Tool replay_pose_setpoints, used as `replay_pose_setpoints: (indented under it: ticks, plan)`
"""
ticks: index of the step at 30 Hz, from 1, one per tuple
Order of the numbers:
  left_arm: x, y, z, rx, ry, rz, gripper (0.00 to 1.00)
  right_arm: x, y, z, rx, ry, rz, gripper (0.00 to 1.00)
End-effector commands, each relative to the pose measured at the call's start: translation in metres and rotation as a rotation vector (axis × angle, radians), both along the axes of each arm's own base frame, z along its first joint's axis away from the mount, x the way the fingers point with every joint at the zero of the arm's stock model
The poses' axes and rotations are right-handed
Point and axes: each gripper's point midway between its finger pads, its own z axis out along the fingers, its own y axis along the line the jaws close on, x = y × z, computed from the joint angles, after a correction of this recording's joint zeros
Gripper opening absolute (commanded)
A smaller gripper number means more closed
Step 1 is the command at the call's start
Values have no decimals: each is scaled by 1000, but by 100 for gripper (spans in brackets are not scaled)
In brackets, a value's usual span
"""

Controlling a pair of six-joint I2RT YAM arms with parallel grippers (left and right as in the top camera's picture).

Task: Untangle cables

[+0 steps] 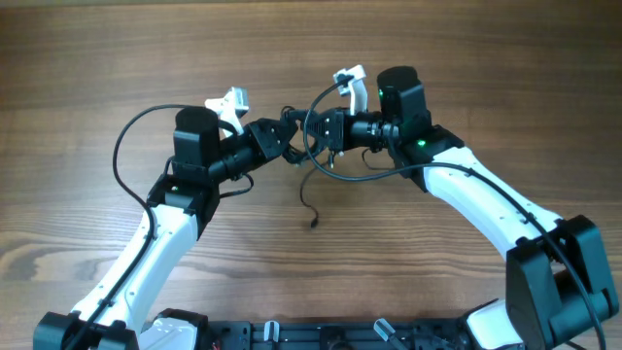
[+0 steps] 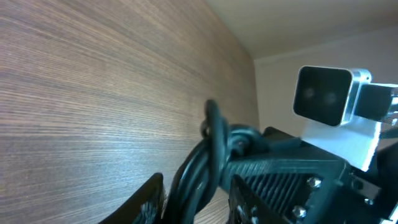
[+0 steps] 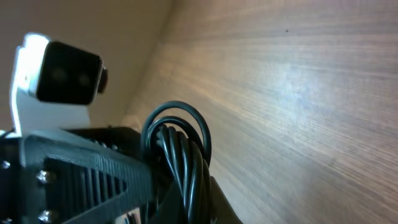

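Cables [image 3: 183, 158] hang bunched between left claw [image 1: 292, 137] and right claw [image 1: 322, 132], the right closed on them, the left still closing; untangling looks barely begun.

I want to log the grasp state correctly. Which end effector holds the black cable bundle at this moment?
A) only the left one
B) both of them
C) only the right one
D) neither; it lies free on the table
C: each wrist view shows the black cable bundle running between that arm's own fingers, but only the right ones have closed on it, and in the overhead view the left end effector and the right end effector meet at it.
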Motion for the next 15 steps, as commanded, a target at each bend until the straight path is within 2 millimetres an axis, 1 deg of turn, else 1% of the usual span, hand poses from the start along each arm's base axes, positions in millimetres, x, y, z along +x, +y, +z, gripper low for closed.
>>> replay_pose_setpoints:
  ticks: [1, 2, 3, 4, 5, 6, 8, 9, 10, 11, 12, 13, 15]
  plan:
    - [-4, -3, 4, -11, 11, -13, 32, 10, 0, 11, 22, -4, -62, 4]
    - [-4, -3, 4, -10, 10, -13, 10, 12, -1, 10, 25, 22, -89, 4]
    - [-4, -3, 4, -5, 4, -16, 4, 13, -1, 10, 25, 27, -95, 9]
    - [-3, -2, 5, 28, -40, -37, 4, 12, -2, 9, 17, 20, -89, 19]
    - [-1, 1, 4, 52, -64, -34, 4, 12, -2, 7, -2, -10, -73, 27]
    - [4, 8, 4, 61, -75, -15, 4, 12, -6, 4, -27, -39, -62, 30]
    - [15, 28, 9, 58, -96, 42, 4, 17, -23, -4, -44, -1, -84, 30]
    - [24, 47, 17, 40, -128, 78, 4, 16, -29, -1, -16, 8, -57, 30]
    - [25, 51, 24, 20, -150, 69, 4, 16, -34, 2, 5, 18, -42, 50]
    - [25, 54, 29, 14, -184, 47, 4, 17, -41, 3, 15, 17, -36, 67]
    - [26, 58, 29, 14, -185, 52, 4, 17, -45, 6, 25, -5, -13, 69]
    - [26, 60, 29, 13, -182, 55, 4, 8, -47, 14, 53, -88, 91, 71]
    - [24, 57, 30, 3, -187, 33, 4, -6, -41, 18, 57, -217, 215, 71]
